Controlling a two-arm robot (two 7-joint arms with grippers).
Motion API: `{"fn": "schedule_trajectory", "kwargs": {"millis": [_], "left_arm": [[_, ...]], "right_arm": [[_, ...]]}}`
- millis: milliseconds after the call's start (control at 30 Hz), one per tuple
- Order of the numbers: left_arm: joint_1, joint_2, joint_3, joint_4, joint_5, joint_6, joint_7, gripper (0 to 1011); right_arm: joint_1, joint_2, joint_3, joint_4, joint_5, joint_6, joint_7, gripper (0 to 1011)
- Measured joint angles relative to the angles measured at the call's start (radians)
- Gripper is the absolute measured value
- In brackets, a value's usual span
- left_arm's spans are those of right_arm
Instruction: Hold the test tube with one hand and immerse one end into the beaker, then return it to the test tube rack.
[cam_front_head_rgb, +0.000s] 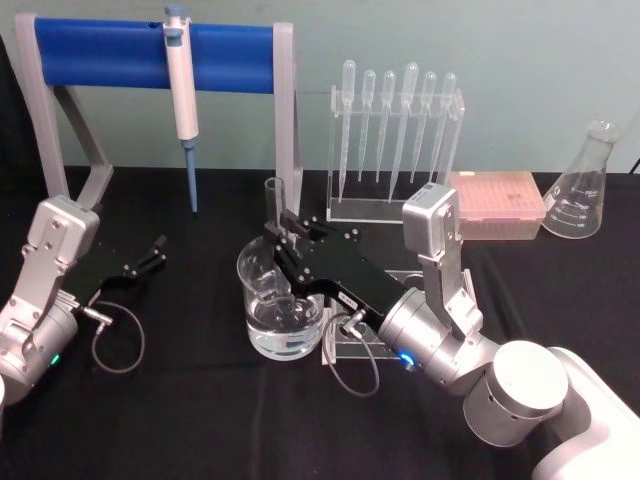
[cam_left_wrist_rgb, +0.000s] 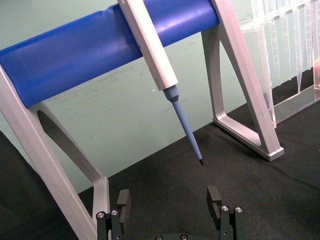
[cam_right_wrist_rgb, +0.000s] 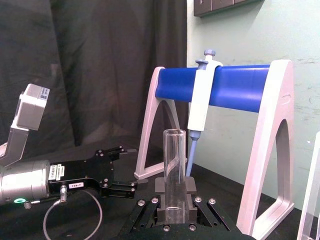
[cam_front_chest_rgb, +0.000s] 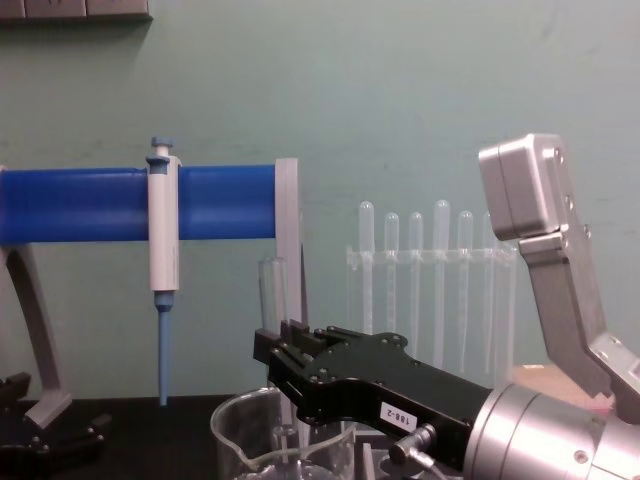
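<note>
Test tube (cam_front_head_rgb: 274, 205) stands in beaker (cam_front_head_rgb: 250, 278), pipettes (cam_front_head_rgb: 395, 120) behind.

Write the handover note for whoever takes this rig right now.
Right pincer: shut on the test tube, held upright, lower end down inside the beaker; contact with the water unclear.
Left pincer: open, idle above the table at left.
Done: tube is out of the rack and at the beaker.
Left: confirm the dip, then return the tube to the rack beside the beaker.

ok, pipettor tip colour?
Blue; the pipettor tip shows best in the left wrist view.
</note>
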Motion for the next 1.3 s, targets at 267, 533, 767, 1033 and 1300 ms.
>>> {"fn": "schedule_trajectory", "kwargs": {"millis": [267, 533, 767, 1033, 1300], "left_arm": [[0.0, 0.0, 0.0, 0.0, 0.0, 0.0, 0.0, 1000], [0.0, 0.0, 0.0, 0.0, 0.0, 0.0, 0.0, 1000], [0.0, 0.0, 0.0, 0.0, 0.0, 0.0, 0.0, 1000], [0.0, 0.0, 0.0, 0.0, 0.0, 0.0, 0.0, 1000], [0.0, 0.0, 0.0, 0.0, 0.0, 0.0, 0.0, 1000]], "right_arm": [[0.0, 0.0, 0.0, 0.0, 0.0, 0.0, 0.0, 225], [0.0, 0.0, 0.0, 0.0, 0.0, 0.0, 0.0, 225], [0.0, 0.0, 0.0, 0.0, 0.0, 0.0, 0.0, 225], [0.0, 0.0, 0.0, 0.0, 0.0, 0.0, 0.0, 225], [0.0, 0.0, 0.0, 0.0, 0.0, 0.0, 0.0, 225]]}}
